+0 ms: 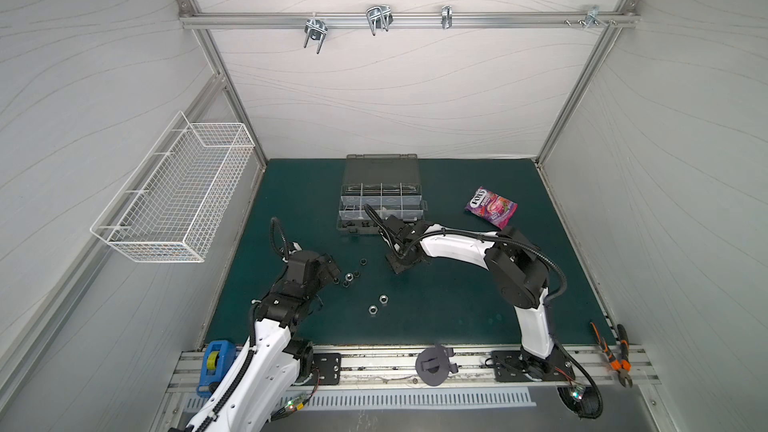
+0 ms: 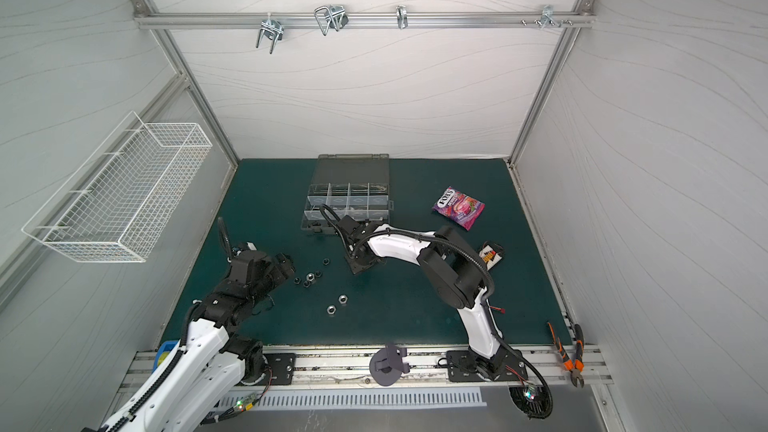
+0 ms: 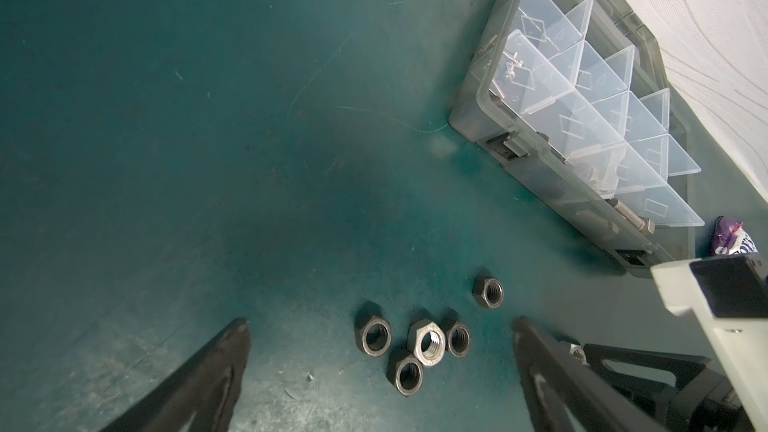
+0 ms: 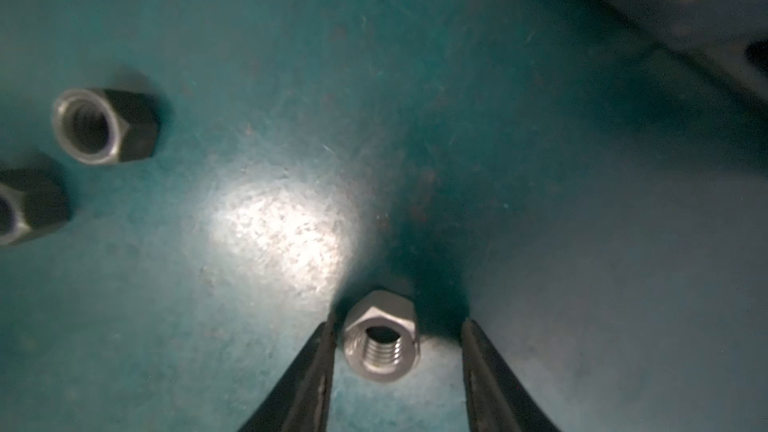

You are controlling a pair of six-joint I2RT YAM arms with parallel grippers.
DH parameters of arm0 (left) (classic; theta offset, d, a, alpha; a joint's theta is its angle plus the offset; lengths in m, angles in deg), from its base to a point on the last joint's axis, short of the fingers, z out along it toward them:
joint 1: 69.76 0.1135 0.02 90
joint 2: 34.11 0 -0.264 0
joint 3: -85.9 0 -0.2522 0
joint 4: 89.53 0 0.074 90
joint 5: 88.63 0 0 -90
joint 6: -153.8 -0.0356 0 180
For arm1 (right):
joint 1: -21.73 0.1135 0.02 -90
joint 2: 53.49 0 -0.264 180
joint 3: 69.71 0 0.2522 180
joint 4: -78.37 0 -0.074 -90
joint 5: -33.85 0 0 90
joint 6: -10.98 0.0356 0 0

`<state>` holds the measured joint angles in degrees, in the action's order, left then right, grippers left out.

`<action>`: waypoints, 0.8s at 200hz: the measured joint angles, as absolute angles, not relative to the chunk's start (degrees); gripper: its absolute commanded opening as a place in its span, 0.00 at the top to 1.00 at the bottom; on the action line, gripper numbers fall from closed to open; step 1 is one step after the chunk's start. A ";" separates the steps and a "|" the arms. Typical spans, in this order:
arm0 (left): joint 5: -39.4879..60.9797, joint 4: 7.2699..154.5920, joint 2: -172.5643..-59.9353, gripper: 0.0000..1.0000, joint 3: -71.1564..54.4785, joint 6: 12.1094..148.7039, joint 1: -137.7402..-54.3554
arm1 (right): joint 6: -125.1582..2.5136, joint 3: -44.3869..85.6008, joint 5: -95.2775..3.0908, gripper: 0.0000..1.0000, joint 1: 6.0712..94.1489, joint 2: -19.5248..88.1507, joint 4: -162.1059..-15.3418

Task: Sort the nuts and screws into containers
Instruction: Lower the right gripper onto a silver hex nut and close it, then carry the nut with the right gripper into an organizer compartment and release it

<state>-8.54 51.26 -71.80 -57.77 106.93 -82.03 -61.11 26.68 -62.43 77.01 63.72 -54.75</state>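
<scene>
Now the right pincer (image 4: 399, 320) is straddling a silver nut (image 4: 380, 340) off-centre, unclenched, risking flicking it away; left pincer (image 3: 380, 322) is gaping.

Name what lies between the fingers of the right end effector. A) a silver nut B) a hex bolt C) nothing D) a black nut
A: the right wrist view shows a silver nut lying flat between the fingers of the right end effector, with a gap still open on one side.
</scene>
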 measured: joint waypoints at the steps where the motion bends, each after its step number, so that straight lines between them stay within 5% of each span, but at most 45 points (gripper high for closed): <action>1: -8.54 51.26 -71.80 0.01 -57.77 106.93 -82.03 | -61.07 26.75 -62.43 0.56 77.01 63.72 -54.77; 91: -8.52 51.26 -73.74 0.01 -57.77 107.09 -82.03 | -62.38 28.41 -62.78 0.87 77.34 64.97 -54.20; 160: -7.90 51.76 -76.24 0.01 -57.77 107.11 -82.03 | -63.47 30.79 -63.98 0.88 76.53 62.78 -49.57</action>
<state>-7.90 51.76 -76.24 -57.77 107.11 -82.03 -63.47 30.79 -63.98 76.53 62.78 -49.57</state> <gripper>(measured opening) 0.991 0.259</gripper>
